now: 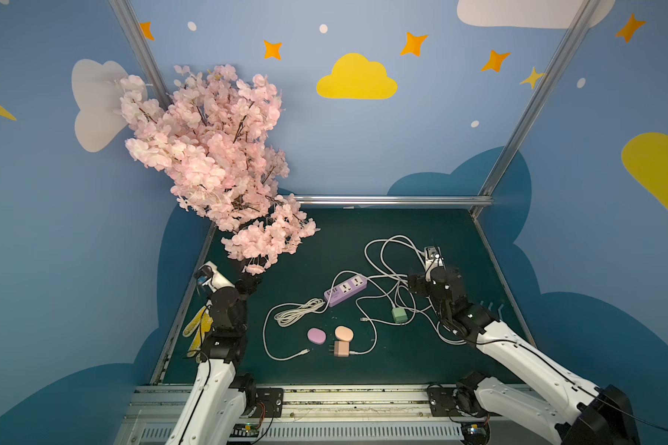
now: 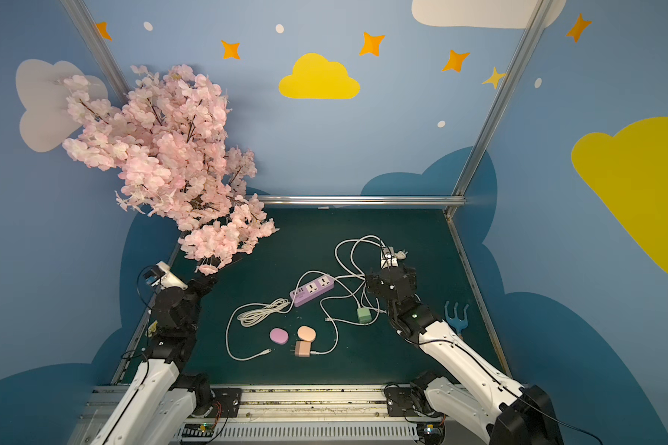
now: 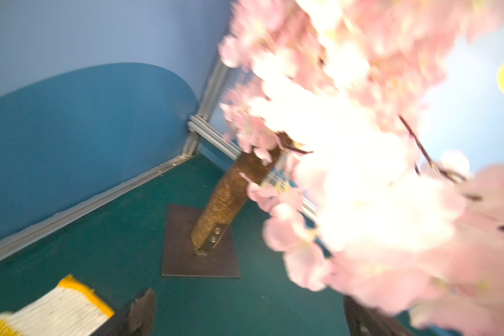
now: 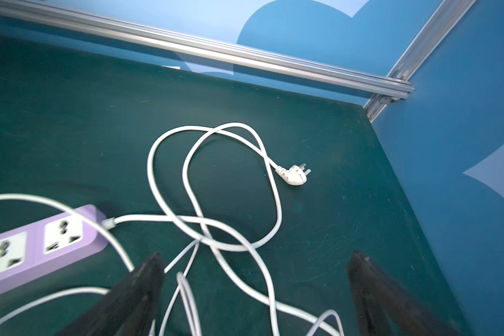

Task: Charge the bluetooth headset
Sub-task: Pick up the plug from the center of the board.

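Two small oval bluetooth headset cases lie near the front of the green mat, one purple (image 1: 316, 335) (image 2: 279, 335) and one peach (image 1: 343, 333) (image 2: 306, 333). A pink adapter (image 1: 340, 348) with a white cable lies just in front of them. Behind them is a purple power strip (image 1: 345, 289) (image 4: 38, 244), and a green adapter (image 1: 399, 315) lies to its right. My right gripper (image 4: 256, 279) (image 1: 421, 283) hangs open over tangled white cables (image 4: 216, 232), gripping none. The strip's plug (image 4: 294, 174) lies loose. My left gripper (image 3: 250, 317) (image 1: 247, 283) is open and empty under the blossoms.
A pink blossom tree (image 1: 209, 154) fills the back left corner, and its trunk stands on a metal plate (image 3: 200, 261). A yellow and white glove (image 1: 197, 327) (image 3: 56, 308) lies at the left edge. A blue hand rake (image 2: 456, 316) lies at the right edge. Aluminium rails (image 4: 245, 58) border the mat.
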Available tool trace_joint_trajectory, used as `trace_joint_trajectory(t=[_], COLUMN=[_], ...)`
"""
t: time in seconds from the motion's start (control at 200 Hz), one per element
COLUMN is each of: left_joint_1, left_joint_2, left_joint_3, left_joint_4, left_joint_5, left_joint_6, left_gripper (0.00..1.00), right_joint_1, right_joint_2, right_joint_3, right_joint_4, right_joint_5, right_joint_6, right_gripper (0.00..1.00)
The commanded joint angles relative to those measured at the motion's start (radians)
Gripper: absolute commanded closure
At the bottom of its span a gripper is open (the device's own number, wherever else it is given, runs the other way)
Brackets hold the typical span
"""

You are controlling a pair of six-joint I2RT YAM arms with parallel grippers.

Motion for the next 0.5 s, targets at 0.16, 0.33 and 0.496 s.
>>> trace_joint_trajectory(t=[0.16,0.33,0.496], left_joint_1=[0.01,0.011,0.011], left_joint_2=[-0.374,-0.296,-0.077], left_joint_3=[-0.112,-0.035,0.034], left_joint_4=[-0.302,-0.397,-0.352], left_joint_5=[-0.143,-0.113,0.036], left_joint_6=[-0.11,-0.065,-0.039], left_gripper=[0.0,0.0,0.08], right_joint_1=[0.183,0.281,0.352], right_joint_2=[0.093,0.132,0.151], right_joint_3=[0.152,0.184,0.206], right_joint_4=[-0.281,-0.376,-0.477], right_joint_5=[-0.09,-0.249,-0.394], right_joint_6=[0.012,0.064,0.104], right_gripper=[0.08,0.2,0.27])
